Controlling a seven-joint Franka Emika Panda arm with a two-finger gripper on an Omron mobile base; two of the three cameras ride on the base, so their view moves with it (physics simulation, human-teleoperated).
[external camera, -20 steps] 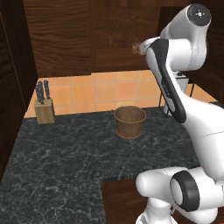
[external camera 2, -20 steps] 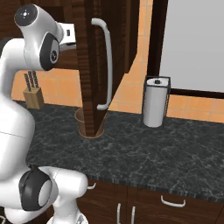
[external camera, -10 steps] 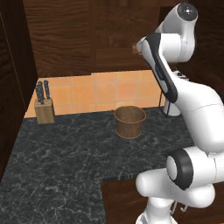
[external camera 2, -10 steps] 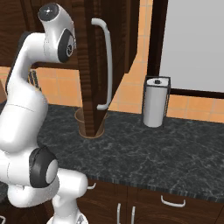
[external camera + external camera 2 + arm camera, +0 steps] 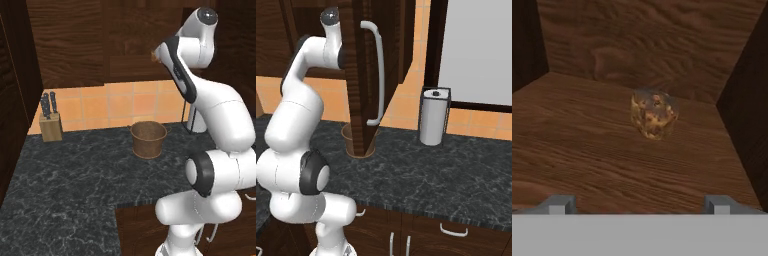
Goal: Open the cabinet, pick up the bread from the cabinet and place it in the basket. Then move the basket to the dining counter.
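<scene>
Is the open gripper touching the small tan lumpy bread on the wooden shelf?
Apart. In the hand view, bare shelf lies between both fingertips and the bread.

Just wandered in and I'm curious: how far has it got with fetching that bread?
Done: the cabinet door stands swung open. In hand: the arm reaches inside, open fingers aimed at the bread on the shelf, not yet touching it. Left: grasp the bread, drop it into the basket on the black counter, then carry the basket to the dining counter.
</scene>
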